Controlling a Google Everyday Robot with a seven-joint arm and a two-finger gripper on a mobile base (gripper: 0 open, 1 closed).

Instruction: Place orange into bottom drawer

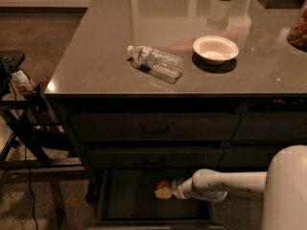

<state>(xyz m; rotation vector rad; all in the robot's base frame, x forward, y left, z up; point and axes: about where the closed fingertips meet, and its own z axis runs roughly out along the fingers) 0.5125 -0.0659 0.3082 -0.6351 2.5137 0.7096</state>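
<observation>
The bottom drawer (129, 200) is pulled open below two shut handled drawers; its inside is a plain dark tray. My white arm reaches in from the right, low over the drawer. My gripper (164, 191) sits at the arm's tip inside the drawer, near its middle. The orange (163, 185) shows as a small round orange patch at the gripper's tip, partly hidden by pale fingers (162, 193). It is within the drawer's outline, just above or on the tray floor; I cannot tell which.
On the grey countertop (96, 61) lie a clear plastic bottle (156, 60) on its side and a white bowl (215, 48). A jar of nuts (298, 28) stands at the right edge. A black stand with cables (19, 104) is at the left.
</observation>
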